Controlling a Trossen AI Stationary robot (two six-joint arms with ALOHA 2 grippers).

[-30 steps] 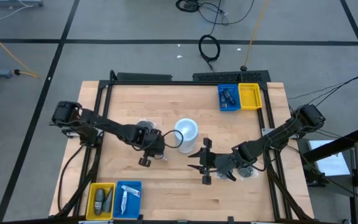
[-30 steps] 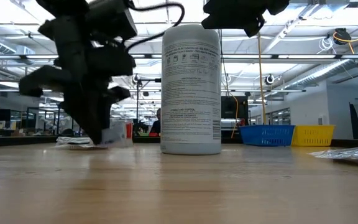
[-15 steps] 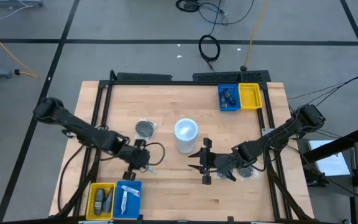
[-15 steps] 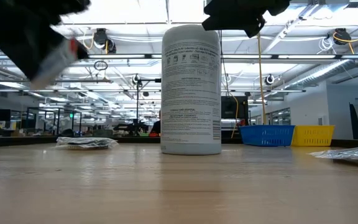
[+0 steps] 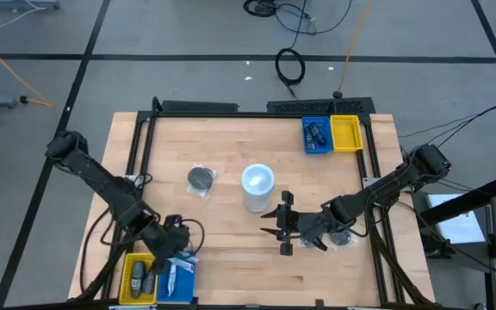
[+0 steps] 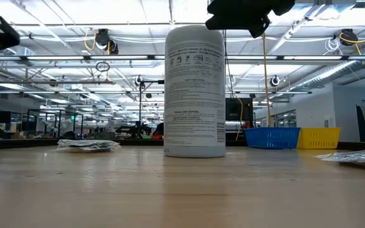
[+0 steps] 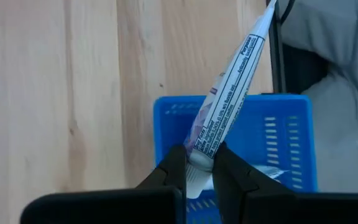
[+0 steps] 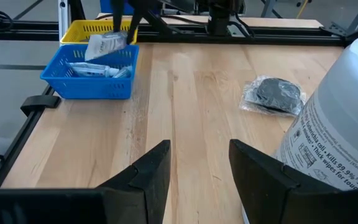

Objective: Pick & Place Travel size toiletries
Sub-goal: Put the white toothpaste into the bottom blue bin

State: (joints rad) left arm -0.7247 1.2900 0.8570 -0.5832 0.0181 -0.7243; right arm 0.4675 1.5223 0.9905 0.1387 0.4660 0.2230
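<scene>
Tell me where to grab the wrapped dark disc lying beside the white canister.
Grab the disc from straight above, fingers across its round edge. It lies flat in crinkled clear wrap, with bare wood around it, and the canister stands well clear to one side.

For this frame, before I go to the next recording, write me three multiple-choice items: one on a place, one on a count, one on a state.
1. Over which tray does the left hand hang?
A. the yellow tray at the far edge
B. the blue tray at the near left corner
C. no tray

2. How many trays stand on the table?
A. two
B. three
C. four

3. What is the left hand doing?
A. open and empty
B. shut on a tube
C. shut on the disc

Key
1. B: the left wrist view shows blue mesh right under its fingers.
2. C: the high view shows a blue and yellow pair at the far edge and another pair at the near left corner.
3. B: both fingers pinch the white printed tube, while the disc lies apart beside the cylinder.
</scene>
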